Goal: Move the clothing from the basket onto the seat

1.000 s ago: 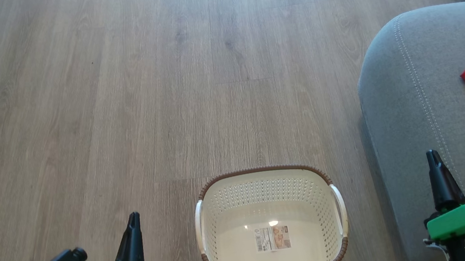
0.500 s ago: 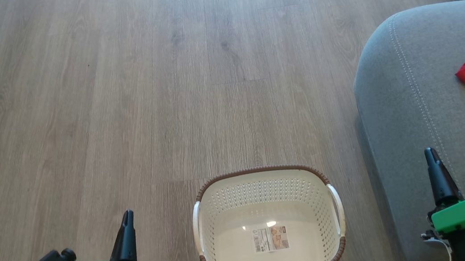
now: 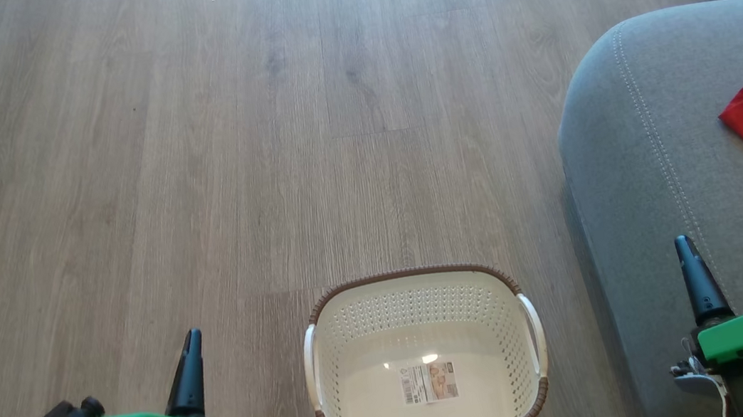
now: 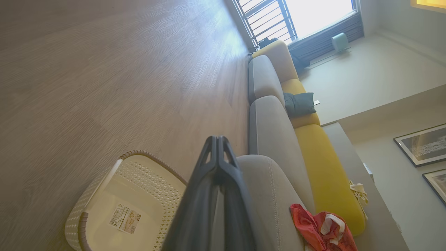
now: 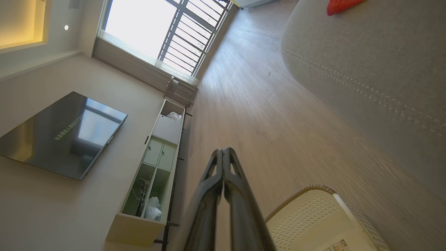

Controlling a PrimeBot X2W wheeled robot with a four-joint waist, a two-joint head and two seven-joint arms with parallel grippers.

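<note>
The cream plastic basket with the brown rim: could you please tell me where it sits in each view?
Head view: cream perforated plastic basket at bottom centre, on the wooden floor.
Left wrist view: basket at lower left.
Right wrist view: basket in the bottom right corner.
Shared landmark: the grey fabric seat with double pale stitching, beside the basket in all three.

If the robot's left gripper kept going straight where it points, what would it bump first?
Likely nothing nearby: the left gripper points ahead over bare wood floor, passing left of the basket. Height above the floor is unclear.
</note>
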